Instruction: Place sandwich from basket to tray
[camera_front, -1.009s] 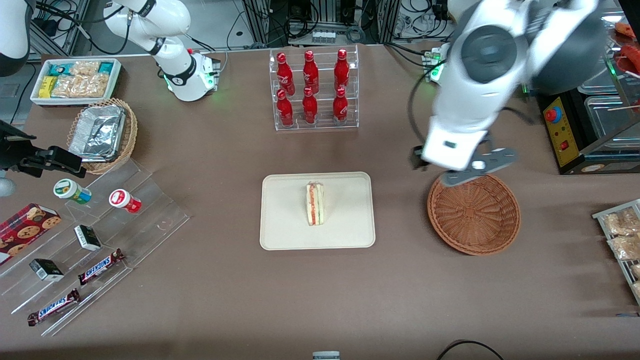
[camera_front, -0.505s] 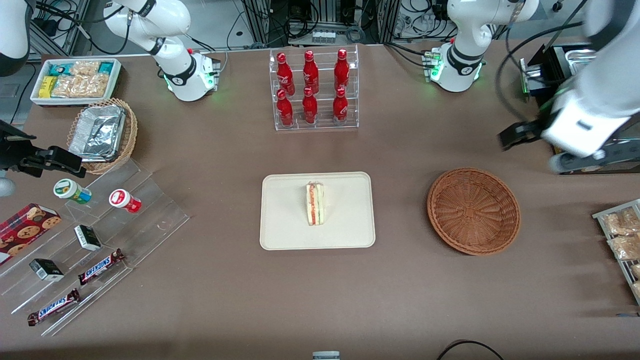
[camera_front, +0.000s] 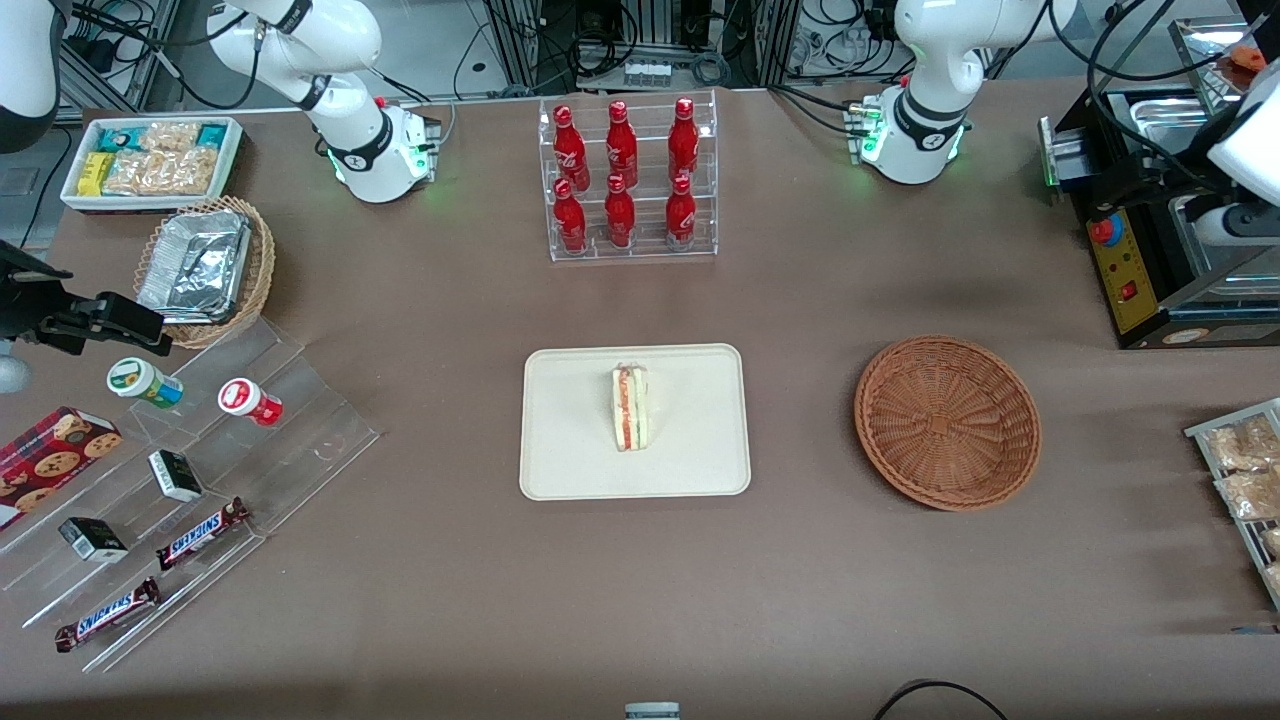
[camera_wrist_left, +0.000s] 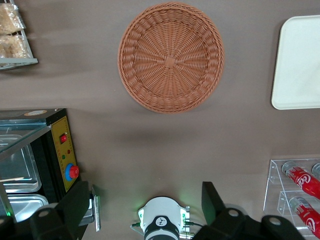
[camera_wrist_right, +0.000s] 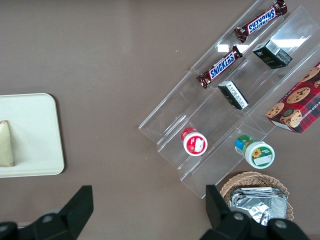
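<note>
The sandwich (camera_front: 630, 407) stands on its edge in the middle of the cream tray (camera_front: 570, 450), red and green filling facing up. The reddish-brown wicker basket (camera_front: 947, 422) beside the tray holds nothing. My left gripper (camera_wrist_left: 145, 207) hangs high over the table near its arm's base (camera_wrist_left: 161, 220), open, fingers wide apart with nothing between them. It is well clear of the basket (camera_wrist_left: 170, 56) and the tray's corner (camera_wrist_left: 297, 65). The arm's wrist (camera_front: 1245, 140) shows at the working arm's end of the table. The right wrist view catches the sandwich (camera_wrist_right: 5, 145) on the tray (camera_wrist_right: 35, 130).
A clear rack of red bottles (camera_front: 628, 180) stands farther from the camera than the tray. A black machine with a red button (camera_front: 1130, 260) and a rack of snack packets (camera_front: 1240, 470) sit at the working arm's end. Acrylic steps with snacks (camera_front: 180, 470) and a foil-filled basket (camera_front: 205, 270) lie toward the parked arm's end.
The left arm swung away from above the basket toward the working arm's end of the table and rose. The sandwich has stayed on the tray.
</note>
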